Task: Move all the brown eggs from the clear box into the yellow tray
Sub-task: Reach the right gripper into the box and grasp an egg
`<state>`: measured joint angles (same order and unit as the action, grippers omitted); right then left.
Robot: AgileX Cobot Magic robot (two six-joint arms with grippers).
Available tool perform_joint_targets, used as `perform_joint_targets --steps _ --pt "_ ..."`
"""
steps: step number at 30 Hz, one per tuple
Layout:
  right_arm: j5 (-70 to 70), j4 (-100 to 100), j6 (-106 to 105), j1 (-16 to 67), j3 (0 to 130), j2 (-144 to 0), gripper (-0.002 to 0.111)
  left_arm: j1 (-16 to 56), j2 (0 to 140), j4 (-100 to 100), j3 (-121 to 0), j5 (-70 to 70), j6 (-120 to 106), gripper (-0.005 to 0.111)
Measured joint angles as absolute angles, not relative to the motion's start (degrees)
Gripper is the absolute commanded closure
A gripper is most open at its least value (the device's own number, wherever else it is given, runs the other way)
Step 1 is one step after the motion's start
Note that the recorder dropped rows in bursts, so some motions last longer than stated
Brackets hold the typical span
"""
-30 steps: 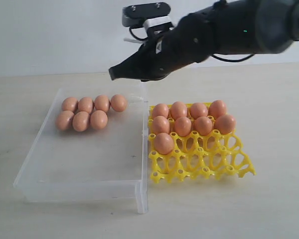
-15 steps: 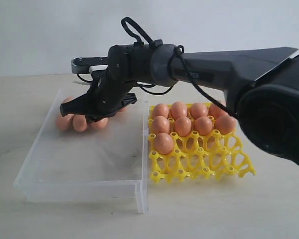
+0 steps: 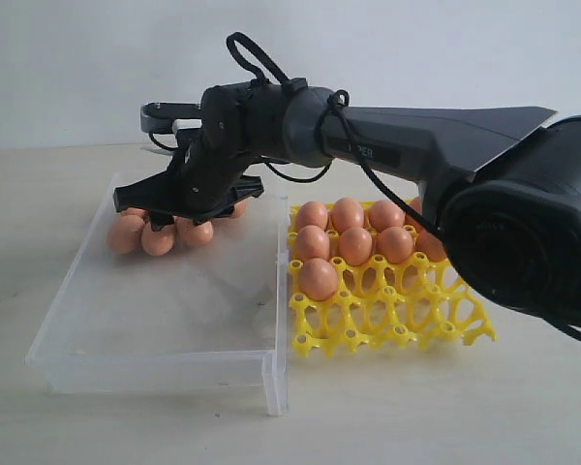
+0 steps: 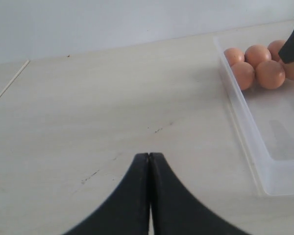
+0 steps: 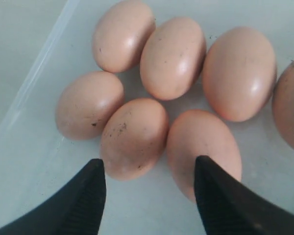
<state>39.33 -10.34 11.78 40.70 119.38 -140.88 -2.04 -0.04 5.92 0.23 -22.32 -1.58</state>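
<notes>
Off to the left, over bare tabletop, the left gripper hung pinched shut and empty, well apart from the clear box. At the box's far left corner the right gripper — jaws spread wide, holding nothing — hovered over the seven brown eggs clustered there, with one egg lying just ahead of the gap, its long axis roughly in line with the fingers. To the right, the yellow tray held nine more.

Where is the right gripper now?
In the exterior view, the right gripper hangs open over the brown eggs in the clear box, left of the yellow tray.
</notes>
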Motion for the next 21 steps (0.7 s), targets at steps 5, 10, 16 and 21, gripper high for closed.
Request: perform_joint_targets --steps 5,10,16,21 --pt "39.5 -10.3 11.9 40.7 119.4 -140.5 0.054 -2.0 0.0 5.9 0.2 -22.3 -1.6 0.107" --pt "39.4 -9.1 12.2 40.7 119.5 -138.3 0.054 -2.0 0.0 5.9 0.2 -22.3 -1.6 0.107" --pt "39.0 -6.1 12.2 40.7 121.7 -137.8 0.054 -2.0 0.0 5.9 0.2 -22.3 -1.6 0.107" --pt "39.8 -4.9 12.1 40.7 123.9 -141.1 0.054 -2.0 0.0 5.9 0.2 -22.3 -1.6 0.107"
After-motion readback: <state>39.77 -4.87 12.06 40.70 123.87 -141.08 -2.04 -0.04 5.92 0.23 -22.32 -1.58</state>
